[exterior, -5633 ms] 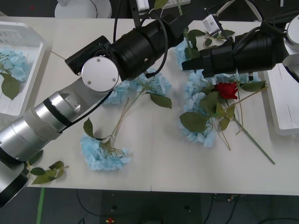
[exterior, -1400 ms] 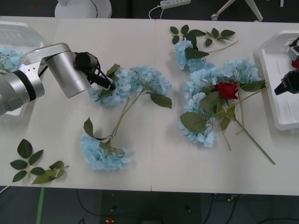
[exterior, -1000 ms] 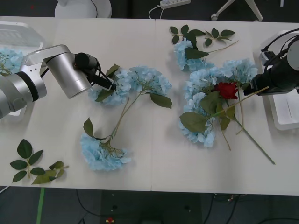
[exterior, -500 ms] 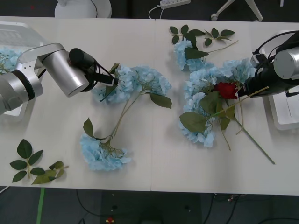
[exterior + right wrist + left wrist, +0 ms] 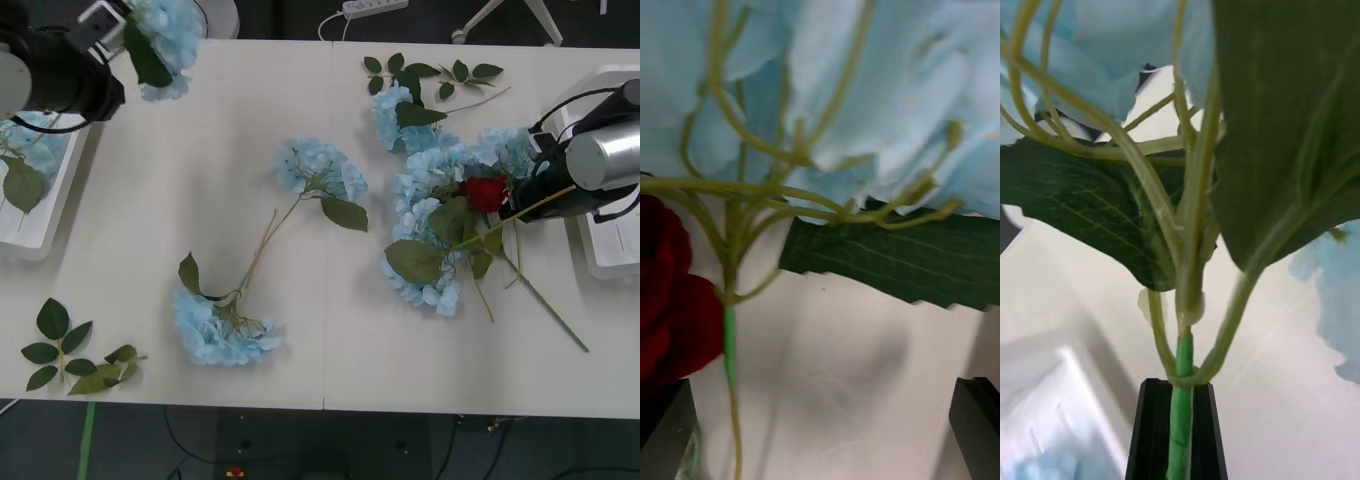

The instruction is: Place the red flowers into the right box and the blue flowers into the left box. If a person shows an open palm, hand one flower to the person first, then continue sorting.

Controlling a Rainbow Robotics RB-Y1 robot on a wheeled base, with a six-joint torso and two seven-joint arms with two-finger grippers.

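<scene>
Left gripper (image 5: 1178, 431): I see my black fingers pressed together on a green plastic stem, up at the table's far left corner beside the left box.
Held flower (image 5: 165, 35): one of the blue flowers, a fluffy pale-blue head of many thin petals with a broad, dark, veined leaf; tan stalks branch from the smooth green stem between my fingers.
Left box (image 5: 40, 235): I see a shallow white plastic tray with raised rim at the table's left edge, with blue blooms and a dark leaf lying in it.
Right gripper (image 5: 820, 431): my black fingers are spread wide, a thin stem between them, low over the white table next to the red bloom.
Red flower (image 5: 485, 192): I see a small deep-red rose, petals tightly folded, resting on the blue cluster right of centre; its thin green stem runs toward the near edge.
Blue cluster (image 5: 430, 215): soft, ruffled heads heaped together with saw-edged leaves.
Right box (image 5: 605, 268): a white rimmed tray at the table's right edge, behind my right arm.
Loose blue flowers (image 5: 225, 330): two long-stemmed heads at mid-table.
Leaf sprigs (image 5: 75, 355): bloomless, near left corner.
</scene>
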